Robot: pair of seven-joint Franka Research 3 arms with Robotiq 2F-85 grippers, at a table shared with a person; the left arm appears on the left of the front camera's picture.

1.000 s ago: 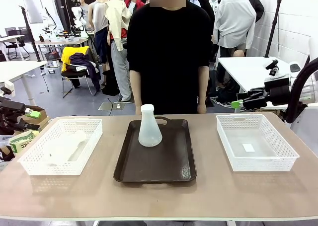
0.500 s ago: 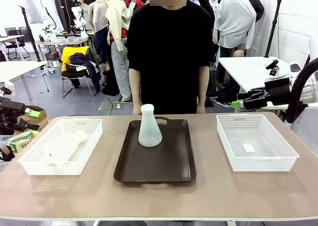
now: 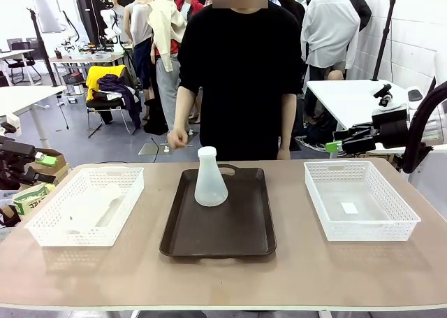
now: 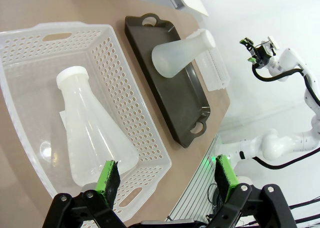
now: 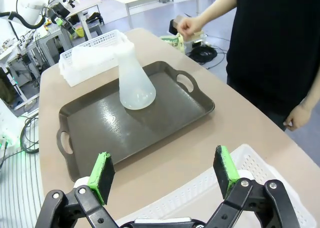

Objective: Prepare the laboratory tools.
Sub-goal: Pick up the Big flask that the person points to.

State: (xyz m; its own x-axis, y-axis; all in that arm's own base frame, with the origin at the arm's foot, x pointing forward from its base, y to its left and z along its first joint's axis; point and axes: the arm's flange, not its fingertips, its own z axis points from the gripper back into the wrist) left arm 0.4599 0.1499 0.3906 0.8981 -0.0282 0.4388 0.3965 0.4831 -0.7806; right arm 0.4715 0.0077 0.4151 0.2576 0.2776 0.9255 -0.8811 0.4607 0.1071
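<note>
We find three containers in a row on the table (image 3: 223, 279): the left basket (image 3: 73, 235), the tray (image 3: 237, 234) at the centre and the right basket (image 3: 363, 230), each well apart from its neighbour. The upright flask (image 3: 210, 179) stands on the far half of the tray, just before its far handle. The lying flask (image 4: 92, 133) rests on its side in the left basket. A small slip (image 3: 348, 207) lies flat in the right basket. A person (image 3: 237, 73) stands behind the table's far edge, directly behind the tray
</note>
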